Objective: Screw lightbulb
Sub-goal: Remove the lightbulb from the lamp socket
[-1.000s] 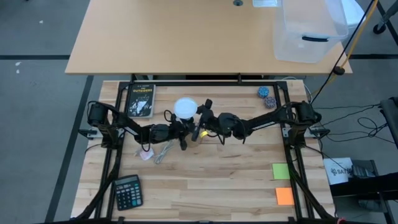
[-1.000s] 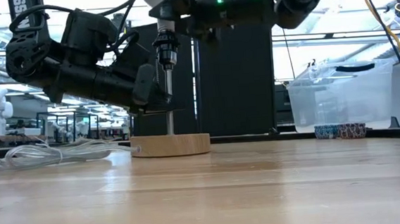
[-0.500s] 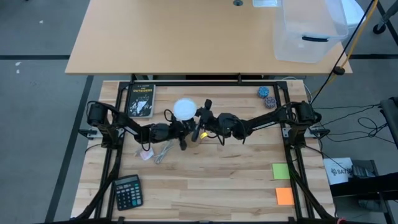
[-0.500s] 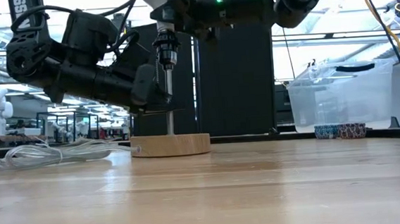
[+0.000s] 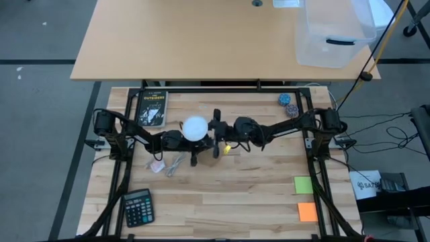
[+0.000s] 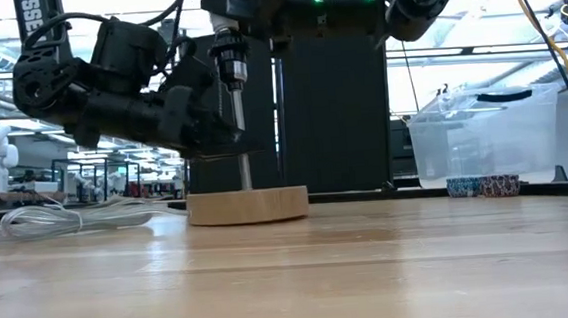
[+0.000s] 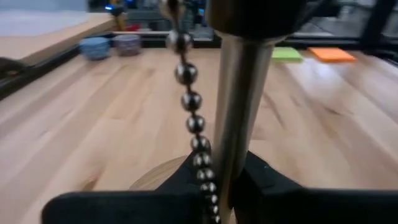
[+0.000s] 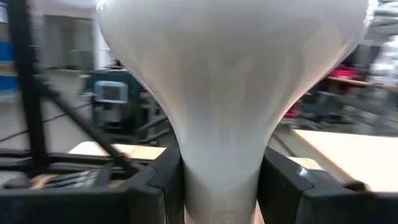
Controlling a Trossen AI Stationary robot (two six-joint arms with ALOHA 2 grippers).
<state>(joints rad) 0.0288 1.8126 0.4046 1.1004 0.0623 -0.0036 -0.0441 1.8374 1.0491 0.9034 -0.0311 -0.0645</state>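
Note:
The white lightbulb (image 5: 195,127) stands dome up over the lamp stand, and it fills the right wrist view (image 8: 230,74). The stand has a round wooden base (image 6: 247,206) resting on the table, an upright metal rod (image 6: 240,132) and a ribbed top (image 6: 227,63). A bead chain (image 7: 189,99) hangs beside the rod. My left gripper (image 5: 190,142) is shut on the rod. My right gripper (image 5: 209,128) is shut on the bulb. Where the bulb's screw base meets the stand's top is hidden. My left gripper pinches the stand's metal rod (image 7: 236,143) between its two fingers (image 7: 267,180), low on the rod above the wooden base. It comes from the table's left, with the fingers across the upright rod. The base rests on the table. My right gripper pinches the bulb's narrow neck (image 8: 221,174) between its two fingers (image 8: 286,180), below the dome. It comes level from the table's right. The bulb stands upright, dome up, above the stand.
A book (image 5: 152,107) lies at the far left and a calculator (image 5: 138,206) at the near left. Crumpled clear wrapper (image 5: 171,163) lies near the left gripper. Two small bowls (image 5: 287,104) and sticky notes (image 5: 304,185) are on the right. A clear bin (image 5: 332,30) stands on the table behind.
Both grippers have moved toward the table's near edge, the left keeping its hold and the right closing on the bulb. The bulb has gone with them and a little left, and now sits over the left gripper. The stand's wooden base has slid toward the near edge.

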